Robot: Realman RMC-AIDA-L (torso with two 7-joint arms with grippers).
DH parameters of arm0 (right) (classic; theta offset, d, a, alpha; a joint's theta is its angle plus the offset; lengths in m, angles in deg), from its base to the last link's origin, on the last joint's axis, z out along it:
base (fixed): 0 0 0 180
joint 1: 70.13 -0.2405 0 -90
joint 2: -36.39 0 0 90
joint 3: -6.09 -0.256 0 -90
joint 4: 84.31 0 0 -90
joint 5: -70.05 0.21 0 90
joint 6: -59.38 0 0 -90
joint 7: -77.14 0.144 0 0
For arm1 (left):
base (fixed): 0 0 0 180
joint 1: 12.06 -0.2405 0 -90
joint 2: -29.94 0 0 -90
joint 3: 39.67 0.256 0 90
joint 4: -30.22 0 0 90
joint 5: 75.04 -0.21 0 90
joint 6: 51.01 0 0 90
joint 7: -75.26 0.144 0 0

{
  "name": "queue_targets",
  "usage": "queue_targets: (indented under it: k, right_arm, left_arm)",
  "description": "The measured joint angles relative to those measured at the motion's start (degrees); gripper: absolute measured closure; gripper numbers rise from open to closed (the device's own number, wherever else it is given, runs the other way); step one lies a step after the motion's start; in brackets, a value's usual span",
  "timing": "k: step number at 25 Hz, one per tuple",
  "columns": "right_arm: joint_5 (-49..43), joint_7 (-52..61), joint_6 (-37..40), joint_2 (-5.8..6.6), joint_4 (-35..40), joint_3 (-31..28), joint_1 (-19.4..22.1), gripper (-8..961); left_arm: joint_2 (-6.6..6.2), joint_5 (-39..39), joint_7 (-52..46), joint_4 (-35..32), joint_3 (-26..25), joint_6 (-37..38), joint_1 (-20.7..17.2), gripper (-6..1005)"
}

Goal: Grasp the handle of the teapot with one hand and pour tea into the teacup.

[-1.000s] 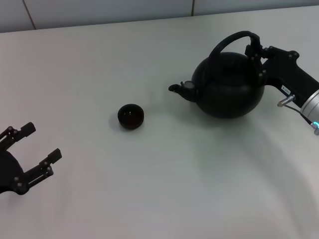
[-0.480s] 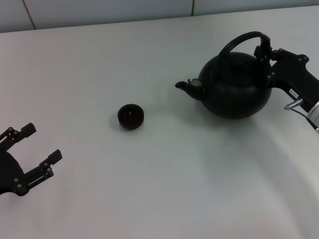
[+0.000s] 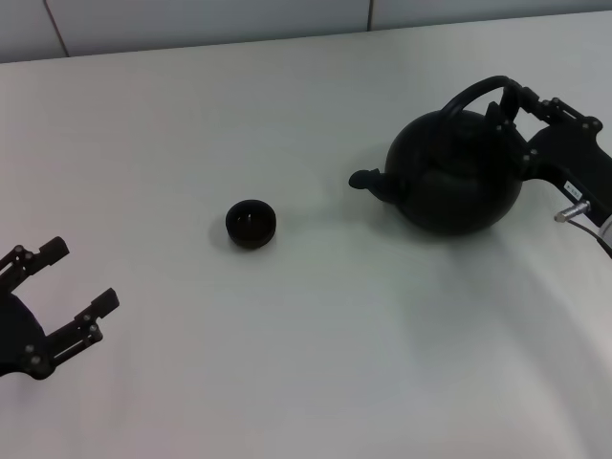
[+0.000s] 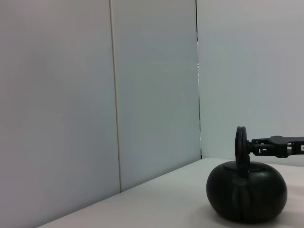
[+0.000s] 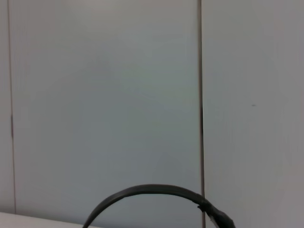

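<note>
Head view: right hand letting go of teapot handle; teacup apart.

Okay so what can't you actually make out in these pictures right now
- Whether the teacup holds tea: head view, dark inside, too small.
- Right gripper fingertips at the handle: head view, black on black.
- Teapot body: right wrist view, cut off by the edge, only the handle's arc shows.
- Spout: left wrist view, not distinguishable.
- Left gripper: partly cut off at the head view's edge.

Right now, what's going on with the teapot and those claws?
Right gripper letting go of the handle of the teapot. Left gripper open, parked far from the teapot. Teacup apart from the spout, nothing between.
</note>
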Motion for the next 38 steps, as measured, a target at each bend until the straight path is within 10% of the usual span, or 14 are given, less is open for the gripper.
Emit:
queue_targets:
  k: [9,19,26,32,38]
  right_arm:
    - [0.1,0.5,7.1,0.14,0.2,-0.3,5.2,296]
    - [-1.7,6.0,17.5,0.41,0.5,-1.0,10.6,296]
    - [-22.6,16.8,22.6,0.85,14.2,4.5,11.7,296]
    - [-36.2,30.1,23.9,0.73,32.3,4.6,9.3,296]
    - [-44.3,38.5,25.7,1.46,41.0,4.6,4.9,296]
  left_arm:
    - [0.02,0.0,0.0,0.2,0.0,0.2,0.0,202]
    - [0.39,-0.3,0.0,1.9,0.4,-0.6,1.7,202]
    - [0.24,-0.8,-2.0,2.6,3.0,-0.7,4.1,202]
    - [-1.77,-4.1,-11.7,-0.3,5.9,-1.6,8.8,202]
    - [-7.17,-13.9,-31.4,-3.5,6.0,-0.1,17.5,202]
